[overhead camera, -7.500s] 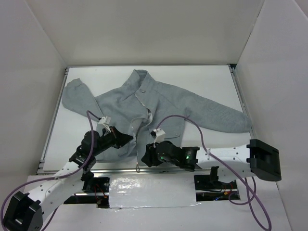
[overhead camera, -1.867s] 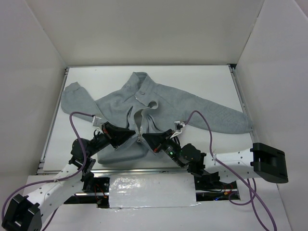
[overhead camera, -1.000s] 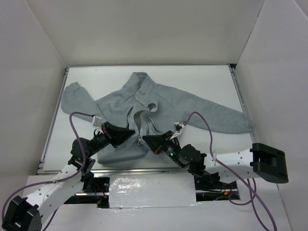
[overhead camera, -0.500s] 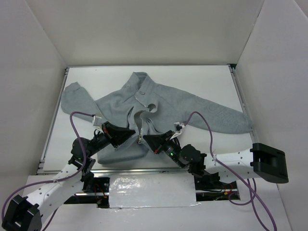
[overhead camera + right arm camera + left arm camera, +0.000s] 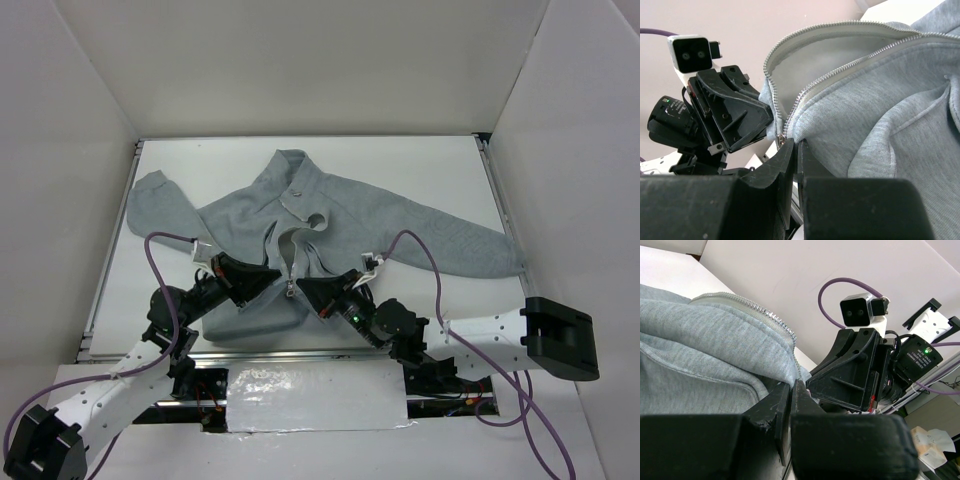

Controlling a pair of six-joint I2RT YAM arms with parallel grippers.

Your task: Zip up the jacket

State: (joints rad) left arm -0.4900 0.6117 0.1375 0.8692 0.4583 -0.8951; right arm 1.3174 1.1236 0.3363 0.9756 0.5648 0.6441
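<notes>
Left fingers (image 5: 767, 412) clench the jacket (image 5: 400, 225) hem, right fingers (image 5: 772, 167) pinch it at the zipper slider (image 5: 782, 140); next, likely, a steady pull toward the collar.

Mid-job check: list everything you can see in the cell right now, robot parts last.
jacket: one, light grey, spread on the table, lower front bunched between the grippers
zipper: one, pale with silvery teeth, jacket's centre front, open above the hem
table: one, white, under the jacket
walls: three, white, left, back and right of the table
cables: two, purple, one looping over each arm
left gripper: one, black, shut on the jacket's hem
right gripper: one, black, shut on the hem at the zipper's foot
</notes>
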